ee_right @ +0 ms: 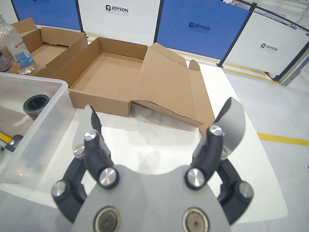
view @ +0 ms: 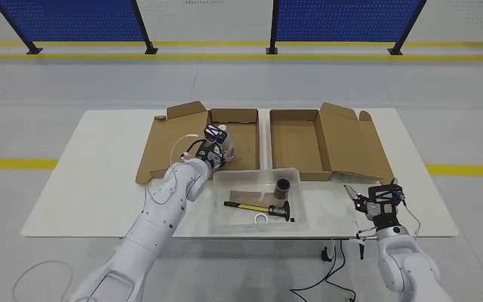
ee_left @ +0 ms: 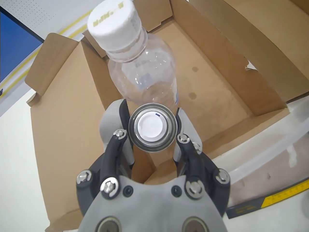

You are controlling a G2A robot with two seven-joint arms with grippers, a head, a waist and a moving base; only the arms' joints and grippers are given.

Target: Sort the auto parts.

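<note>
While left jaws pinch round metal can [ee_left: 152, 129], right jaws spread, clear bottle [ee_left: 142, 73]

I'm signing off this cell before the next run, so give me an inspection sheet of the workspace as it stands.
Surface: white table carrying two cardboard boxes and a plastic bin.
Job's things: can over the left box, beside an upright clear bottle; right box open; bin holds a black cylinder, caliper and white ring.
Clutter: nothing seen.
Grippers: left gripper shut on the can; right gripper open near the table's edge.
Cables: white cable looped on the left arm; black cables hanging under the table.
Surroundings: partition panels, yellow floor lines.
</note>
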